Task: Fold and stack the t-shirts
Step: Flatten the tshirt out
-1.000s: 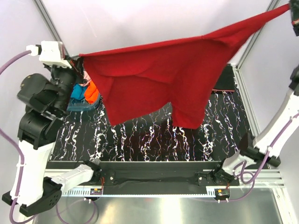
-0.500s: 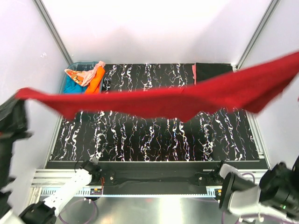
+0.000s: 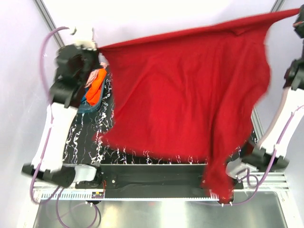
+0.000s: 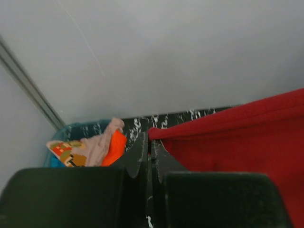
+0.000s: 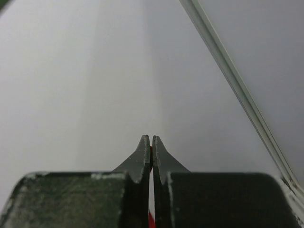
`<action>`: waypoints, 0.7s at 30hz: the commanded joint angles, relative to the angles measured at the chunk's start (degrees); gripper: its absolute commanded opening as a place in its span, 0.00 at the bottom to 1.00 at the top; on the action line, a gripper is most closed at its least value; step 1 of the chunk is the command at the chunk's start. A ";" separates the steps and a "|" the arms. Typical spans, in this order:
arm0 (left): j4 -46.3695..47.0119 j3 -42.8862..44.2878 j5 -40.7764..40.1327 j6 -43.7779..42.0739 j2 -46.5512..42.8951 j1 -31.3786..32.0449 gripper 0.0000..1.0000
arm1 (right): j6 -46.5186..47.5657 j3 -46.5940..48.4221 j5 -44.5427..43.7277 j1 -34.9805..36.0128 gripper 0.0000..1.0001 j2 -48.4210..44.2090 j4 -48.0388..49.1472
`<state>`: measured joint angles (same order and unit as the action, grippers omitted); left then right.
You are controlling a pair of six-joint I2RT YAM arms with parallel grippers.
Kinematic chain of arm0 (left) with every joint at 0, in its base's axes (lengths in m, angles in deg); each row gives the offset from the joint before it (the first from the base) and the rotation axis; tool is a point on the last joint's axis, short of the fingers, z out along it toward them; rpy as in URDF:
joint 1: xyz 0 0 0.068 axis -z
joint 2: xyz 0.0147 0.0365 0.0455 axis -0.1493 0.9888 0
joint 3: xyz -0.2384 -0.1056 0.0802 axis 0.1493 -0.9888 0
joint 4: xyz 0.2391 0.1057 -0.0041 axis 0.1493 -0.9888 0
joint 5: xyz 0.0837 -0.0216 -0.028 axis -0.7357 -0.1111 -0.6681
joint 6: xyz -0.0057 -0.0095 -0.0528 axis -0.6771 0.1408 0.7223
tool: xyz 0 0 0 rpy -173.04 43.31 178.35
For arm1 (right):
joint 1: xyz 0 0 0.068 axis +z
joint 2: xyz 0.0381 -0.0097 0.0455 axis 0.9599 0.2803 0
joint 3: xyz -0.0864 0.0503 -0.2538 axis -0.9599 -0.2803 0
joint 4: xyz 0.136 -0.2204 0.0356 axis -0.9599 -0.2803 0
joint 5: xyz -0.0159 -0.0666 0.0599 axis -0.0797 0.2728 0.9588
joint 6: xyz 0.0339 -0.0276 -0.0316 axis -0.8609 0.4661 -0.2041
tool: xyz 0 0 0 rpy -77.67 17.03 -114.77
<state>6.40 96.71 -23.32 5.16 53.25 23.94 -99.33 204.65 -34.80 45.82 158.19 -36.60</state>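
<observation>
A dark red t-shirt [image 3: 190,95] hangs spread out high above the table, stretched between both grippers. My left gripper [image 3: 97,47] is shut on its upper left corner, and the left wrist view shows the red cloth [image 4: 237,137] running right from the closed fingertips [image 4: 144,142]. My right gripper [image 3: 299,16] is shut on the upper right corner at the frame's edge; in the right wrist view a red sliver [image 5: 151,221] sits between its closed fingers [image 5: 144,147]. The shirt's lower right tail [image 3: 218,183] droops past the table's near edge.
A blue tub [image 3: 85,107] at the back left holds orange [image 3: 95,88] and pale peach cloth [image 4: 97,145] with teal beneath. The black marbled table [image 3: 88,137] shows only at the left, at the right and in a strip along the near edge; the red shirt covers the rest. White walls and metal posts enclose the cell.
Both arms swung the red shirt: half a second ago it was held in a narrow band above the table, now it is raised again, spread wider and hanging lower toward the near edge.
</observation>
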 commanded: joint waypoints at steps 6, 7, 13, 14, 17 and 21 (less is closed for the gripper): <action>4.57 14.62 13.53 2.41 7.10 -2.43 0.00 | 1.12 9.26 -3.22 -2.25 0.00 5.77 5.13; 4.48 14.91 14.32 2.41 7.72 -2.43 0.00 | 1.56 10.92 -2.34 -2.16 0.00 6.21 4.60; 5.27 8.78 18.02 4.35 2.73 -2.43 0.00 | 5.33 8.92 -1.11 -2.25 0.00 2.27 1.52; 5.71 7.89 18.63 4.26 0.63 -2.43 0.00 | 5.95 8.48 -1.28 -2.25 0.00 0.61 -0.05; 5.63 5.60 19.87 5.31 -2.46 -2.43 0.00 | 7.28 3.83 -2.77 -2.16 0.00 -5.53 -0.85; 5.36 3.05 19.52 6.72 -11.40 -2.26 0.00 | 8.77 -0.04 -4.53 -2.25 0.00 -12.93 -3.84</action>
<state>8.34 100.38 -4.37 10.34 49.55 22.24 -93.69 205.81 -35.48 44.29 150.34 -40.43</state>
